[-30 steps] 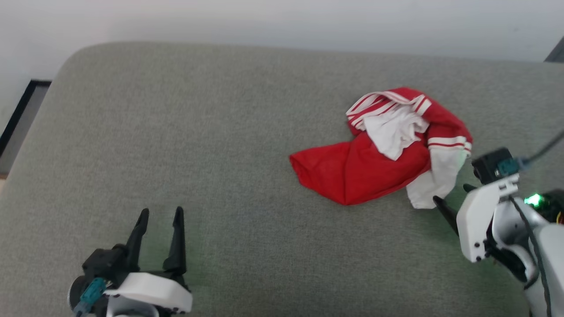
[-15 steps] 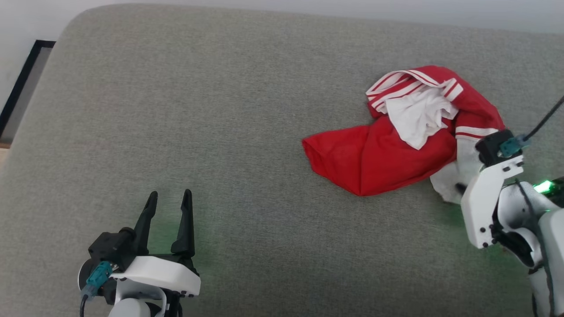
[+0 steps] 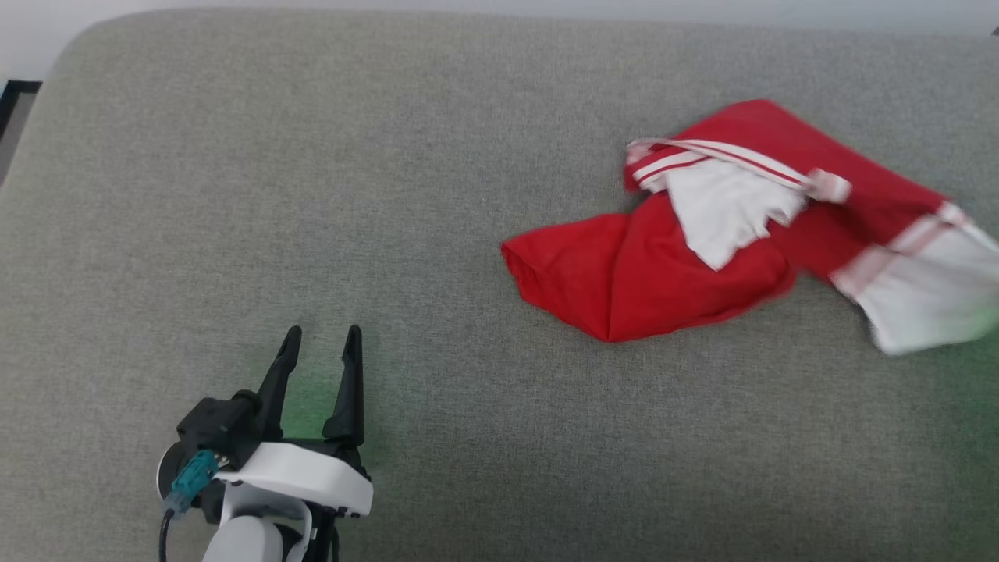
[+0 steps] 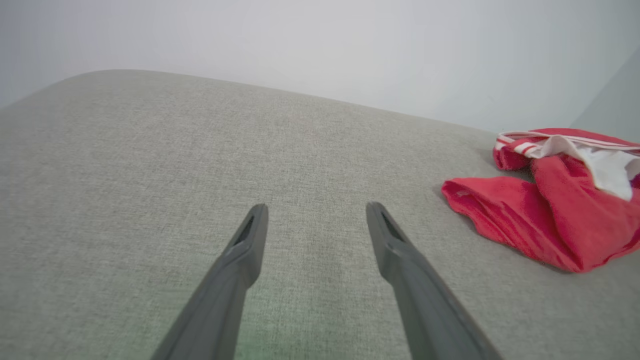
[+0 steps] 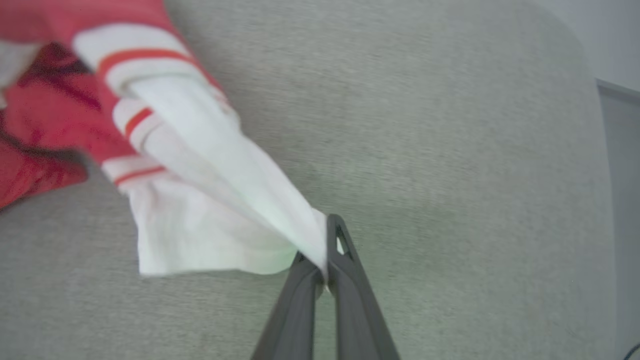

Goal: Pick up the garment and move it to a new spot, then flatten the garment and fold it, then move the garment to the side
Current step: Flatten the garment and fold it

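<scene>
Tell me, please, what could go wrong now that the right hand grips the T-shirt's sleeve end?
The right hand pinches only the thin edge of the white sleeve end, so it may slip free. The red T-shirt lies bunched on the grey cushion; pulling one sleeve could tangle it.

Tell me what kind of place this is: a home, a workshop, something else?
Probably indoors, perhaps a home or a test room. A wide grey fabric cushion, like a sofa seat or mattress, has a plain pale wall behind it, and a red garment lies on it.
</scene>
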`<state>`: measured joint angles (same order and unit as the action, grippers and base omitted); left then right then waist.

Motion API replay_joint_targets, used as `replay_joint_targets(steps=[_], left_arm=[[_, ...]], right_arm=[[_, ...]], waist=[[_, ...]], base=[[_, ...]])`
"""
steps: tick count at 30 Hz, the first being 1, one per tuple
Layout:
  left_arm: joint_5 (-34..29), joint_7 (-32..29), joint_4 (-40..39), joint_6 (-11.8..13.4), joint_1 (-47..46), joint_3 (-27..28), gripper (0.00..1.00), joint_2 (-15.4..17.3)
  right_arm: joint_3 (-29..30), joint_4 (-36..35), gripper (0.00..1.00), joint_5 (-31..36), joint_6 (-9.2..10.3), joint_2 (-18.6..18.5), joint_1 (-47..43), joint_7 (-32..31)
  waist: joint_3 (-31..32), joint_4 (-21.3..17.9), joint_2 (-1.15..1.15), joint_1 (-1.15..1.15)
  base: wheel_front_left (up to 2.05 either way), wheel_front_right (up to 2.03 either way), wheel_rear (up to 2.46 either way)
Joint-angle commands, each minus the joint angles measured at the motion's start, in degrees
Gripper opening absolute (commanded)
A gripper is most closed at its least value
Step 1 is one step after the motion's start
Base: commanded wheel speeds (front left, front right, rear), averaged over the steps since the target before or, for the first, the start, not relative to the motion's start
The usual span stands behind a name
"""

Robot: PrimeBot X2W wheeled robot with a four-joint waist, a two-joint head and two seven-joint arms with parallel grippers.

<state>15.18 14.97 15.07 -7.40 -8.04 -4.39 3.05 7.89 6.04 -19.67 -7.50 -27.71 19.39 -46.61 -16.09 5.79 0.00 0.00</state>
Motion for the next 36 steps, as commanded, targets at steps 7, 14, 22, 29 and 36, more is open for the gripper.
replay_joint_targets(steps=[7,14,22,29,36], left_arm=[[1.0,0.3,0.3,-0.1,-1.8,-1.3,1.0,0.6],[1.1,0.3,0.3,-0.1,-3.1,-2.7,1.0,1.9],[2.6,0.3,-0.8,-0.1,-6.6,-7.4,1.0,5.4],[6.9,0.3,-2.2,-0.1,-16.3,-18.1,1.0,15.0],[23.8,-14.6,-3.3,-0.1,-29.9,-33.0,1.0,22.9]], right_arm=[[13.9,5.8,0.0,1.2,0.02,-2.3,0.2,-0.5],[19.0,14.7,0.0,4.1,0.02,-0.9,3.4,4.5],[18.4,19.8,1.0,6.0,0.02,1.7,6.1,15.0],[15.8,16.6,1.0,4.6,0.02,3.6,2.8,28.4],[11.8,7.2,1.0,1.2,0.02,10.0,-2.7,38.6]], waist=[[-2.0,0.0,0.0,0.0],[-3.1,0.1,0.0,0.0],[-3.0,-1.8,0.0,0.0],[-0.9,-6.0,0.0,0.0],[0.9,-13.6,0.0,0.0]], base=[[0.0,0.0,0.0],[0.0,0.0,0.0],[0.0,0.0,0.0],[0.0,0.0,0.0],[0.0,0.0,0.0]])
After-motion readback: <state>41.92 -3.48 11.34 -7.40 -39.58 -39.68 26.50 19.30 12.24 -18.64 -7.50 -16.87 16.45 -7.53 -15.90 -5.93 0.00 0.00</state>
